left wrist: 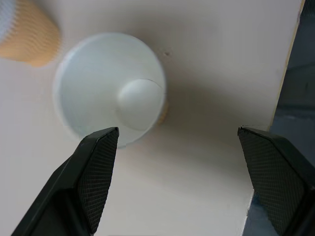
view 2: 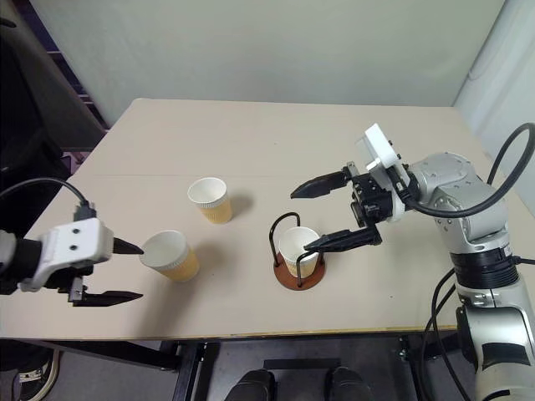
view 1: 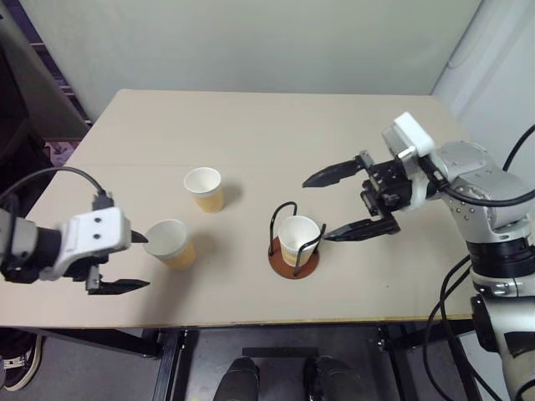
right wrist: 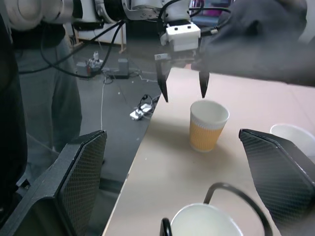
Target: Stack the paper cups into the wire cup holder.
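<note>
Both grippers are standing open and empty: left gripper [view 1: 125, 261] beside a paper cup [view 1: 171, 243], right gripper [view 1: 330, 205] above the wire cup holder [view 1: 294, 242] holding one cup [view 1: 298, 238]. Another cup [view 1: 205, 189] is standing apart on the table [view 1: 251, 134]. A person's legs [right wrist: 51, 98] are showing in the right wrist view.

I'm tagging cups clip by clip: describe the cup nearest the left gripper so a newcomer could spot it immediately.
On the beige table, look to the robot's left of the wire cup holder, where two paper cups stand loose. The one meant is the front cup, nearer the table's front edge and right beside the open left gripper. The other loose cup stands farther back, and the third cup sits inside the holder.
</note>
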Robot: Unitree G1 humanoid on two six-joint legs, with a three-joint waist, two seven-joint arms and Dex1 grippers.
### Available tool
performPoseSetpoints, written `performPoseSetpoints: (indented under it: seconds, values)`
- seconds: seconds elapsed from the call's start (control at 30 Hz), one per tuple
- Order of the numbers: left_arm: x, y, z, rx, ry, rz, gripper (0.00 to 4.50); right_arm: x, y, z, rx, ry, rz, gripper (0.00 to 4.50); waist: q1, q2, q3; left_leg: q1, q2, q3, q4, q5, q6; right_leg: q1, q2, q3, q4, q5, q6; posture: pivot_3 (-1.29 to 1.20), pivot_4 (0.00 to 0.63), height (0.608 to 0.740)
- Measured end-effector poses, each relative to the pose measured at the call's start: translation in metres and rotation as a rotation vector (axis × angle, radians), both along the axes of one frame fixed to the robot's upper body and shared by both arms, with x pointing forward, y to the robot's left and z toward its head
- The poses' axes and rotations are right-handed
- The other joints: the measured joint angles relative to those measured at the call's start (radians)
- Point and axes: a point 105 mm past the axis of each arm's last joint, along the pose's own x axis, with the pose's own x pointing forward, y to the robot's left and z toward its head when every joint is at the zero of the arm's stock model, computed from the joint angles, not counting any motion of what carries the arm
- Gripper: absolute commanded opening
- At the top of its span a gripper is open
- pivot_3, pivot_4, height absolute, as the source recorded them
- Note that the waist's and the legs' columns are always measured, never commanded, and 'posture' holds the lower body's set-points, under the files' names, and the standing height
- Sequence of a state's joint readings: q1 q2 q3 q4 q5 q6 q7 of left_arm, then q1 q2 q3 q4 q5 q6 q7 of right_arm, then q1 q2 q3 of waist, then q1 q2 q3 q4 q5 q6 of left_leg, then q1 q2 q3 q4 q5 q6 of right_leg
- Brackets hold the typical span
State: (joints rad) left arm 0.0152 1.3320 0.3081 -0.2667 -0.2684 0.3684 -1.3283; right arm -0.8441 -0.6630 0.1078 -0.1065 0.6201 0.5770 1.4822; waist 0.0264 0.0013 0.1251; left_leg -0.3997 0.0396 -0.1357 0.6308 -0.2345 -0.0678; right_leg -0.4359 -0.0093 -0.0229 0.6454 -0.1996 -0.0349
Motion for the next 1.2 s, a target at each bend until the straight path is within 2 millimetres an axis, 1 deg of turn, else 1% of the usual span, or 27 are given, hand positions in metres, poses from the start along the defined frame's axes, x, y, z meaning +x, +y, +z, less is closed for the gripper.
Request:
performPoseSetpoints:
  seconds: [0.03, 0.13, 0.27, 0.47, 0.57, 0.67, 0.7, 0.77, 0.83, 0.93, 0.97, 1.0, 1.03, 1.07, 1.13, 1.2]
  values:
    - [0.003, -0.001, -0.002, 0.011, -0.003, -0.002, 4.17, 0.001, 0.0, 0.0, -0.003, -0.003, -0.006, 4.46, 0.0, 0.0, 0.0, 0.0, 0.0, 0.0, 0.0, 0.0, 0.0, 0.0, 0.0, 0.0, 0.0, 0.0, 0.0, 0.0, 0.15, 0.74]
    - [0.011, -0.005, -0.003, 0.02, -0.02, -0.009, 3.63, 0.003, -0.001, -0.001, -0.01, -0.011, -0.031, 4.5, 0.0, 0.0, 0.0, 0.0, 0.0, 0.0, 0.0, -0.001, 0.0, 0.0, 0.0, 0.0, 0.0, 0.0, 0.001, 0.0, 0.15, 0.74]
    - [0.015, -0.011, -0.004, 0.001, -0.021, -0.031, 2.18, 0.004, -0.002, -0.001, -0.014, -0.015, -0.045, 4.5, 0.0, 0.0, 0.0, 0.0, 0.0, 0.0, 0.0, -0.002, -0.001, 0.0, 0.0, -0.001, 0.0, 0.001, 0.001, 0.0, 0.15, 0.74]
    - [0.015, -0.013, -0.004, -0.017, -0.007, -0.039, 0.05, 0.005, -0.005, -0.002, -0.022, -0.019, -0.069, 4.5, 0.0, 0.0, 0.0, 0.0, 0.001, 0.0, 0.0, -0.002, -0.001, -0.001, 0.0, -0.001, -0.001, 0.003, 0.004, 0.0, 0.15, 0.74]
    - [0.011, -0.016, -0.001, -0.053, 0.014, -0.058, 0.05, 0.005, -0.005, -0.001, -0.024, -0.026, -0.07, 4.5, -0.001, 0.0, 0.0, 0.0, 0.001, 0.0, 0.0, -0.002, -0.001, -0.001, 0.001, -0.001, -0.001, 0.002, 0.004, 0.0, 0.15, 0.74]
    - [0.01, -0.024, 0.016, -0.116, -0.011, -0.095, 0.05, 0.005, -0.006, -0.001, -0.027, -0.029, -0.073, 4.5, 0.0, 0.0, 0.0, -0.001, 0.001, 0.0, 0.0, -0.001, -0.001, -0.001, 0.001, -0.001, 0.0, 0.002, 0.004, 0.0, 0.15, 0.74]
    - [0.011, -0.029, 0.029, -0.156, -0.036, -0.119, 0.05, 0.005, -0.006, -0.001, -0.029, -0.031, -0.075, 4.5, 0.002, 0.0, 0.0, -0.001, 0.001, 0.0, 0.0, -0.001, 0.0, -0.001, 0.001, -0.001, 0.0, 0.002, 0.004, 0.0, 0.15, 0.74]
    - [0.009, -0.046, 0.069, -0.258, -0.143, -0.205, 0.05, 0.005, -0.008, -0.001, -0.034, -0.036, -0.077, 4.5, 0.007, -0.001, 0.0, -0.002, 0.0, -0.001, 0.001, -0.001, 0.0, -0.001, 0.001, -0.001, -0.001, 0.003, 0.004, 0.0, 0.15, 0.74]
    - [0.003, -0.061, 0.101, -0.329, -0.225, -0.295, 0.05, 0.005, -0.014, -0.001, -0.047, -0.045, -0.089, 4.5, 0.01, 0.0, 0.0, -0.002, -0.001, 0.0, 0.001, -0.001, 0.0, 0.0, 0.0, -0.001, -0.001, 0.004, 0.006, 0.0, 0.15, 0.74]
    - [-0.004, -0.083, 0.137, -0.442, -0.316, -0.434, 0.05, 0.007, -0.03, -0.005, -0.088, -0.044, -0.139, 4.5, 0.015, -0.001, 0.0, -0.002, -0.001, 0.0, 0.001, 0.0, 0.0, 0.0, -0.001, -0.001, -0.001, 0.006, 0.01, 0.0, 0.15, 0.74]
    - [-0.006, -0.089, 0.144, -0.469, -0.327, -0.473, 0.05, 0.009, -0.035, -0.006, -0.098, -0.047, -0.16, 4.5, 0.014, -0.001, 0.0, -0.002, -0.001, 0.0, 0.001, 0.0, 0.0, 0.0, -0.001, -0.001, -0.001, 0.006, 0.01, 0.0, 0.15, 0.74]
    - [-0.006, -0.097, 0.15, -0.497, -0.333, -0.516, 0.05, 0.011, -0.042, -0.007, -0.109, -0.051, -0.19, 4.5, 0.016, 0.0, 0.0, -0.002, -0.001, 0.001, 0.001, 0.0, 0.001, 0.0, -0.002, -0.001, -0.001, 0.007, 0.011, 0.0, 0.15, 0.74]
    - [-0.006, -0.107, 0.155, -0.528, -0.333, -0.575, 0.05, 0.014, -0.054, -0.006, -0.121, -0.057, -0.241, 4.5, 0.02, 0.0, 0.0, -0.002, -0.002, 0.001, 0.002, 0.0, 0.001, 0.0, -0.002, -0.001, -0.001, 0.008, 0.013, 0.0, 0.15, 0.74]
    - [-0.006, -0.112, 0.155, -0.535, -0.322, -0.601, 0.05, 0.016, -0.06, -0.005, -0.129, -0.064, -0.272, 4.5, 0.019, 0.0, 0.0, -0.002, -0.002, 0.002, 0.002, 0.001, 0.002, 0.0, -0.003, -0.001, -0.001, 0.008, 0.014, 0.0, 0.15, 0.74]
    - [-0.001, -0.127, 0.148, -0.561, -0.264, -0.664, 0.05, 0.019, -0.074, -0.002, -0.135, -0.08, -0.342, 4.5, 0.018, 0.0, 0.0, -0.003, -0.002, 0.004, 0.001, 0.001, 0.003, 0.003, -0.004, 0.0, -0.002, 0.009, 0.015, 0.0, 0.15, 0.74]
    - [0.005, -0.141, 0.135, -0.556, -0.203, -0.714, 0.05, 0.019, -0.082, 0.0, -0.134, -0.096, -0.385, 4.5, 0.017, 0.0, 0.0, -0.002, -0.002, 0.004, 0.002, 0.001, 0.003, 0.006, -0.004, 0.0, -0.003, 0.009, 0.017, 0.0, 0.15, 0.74]
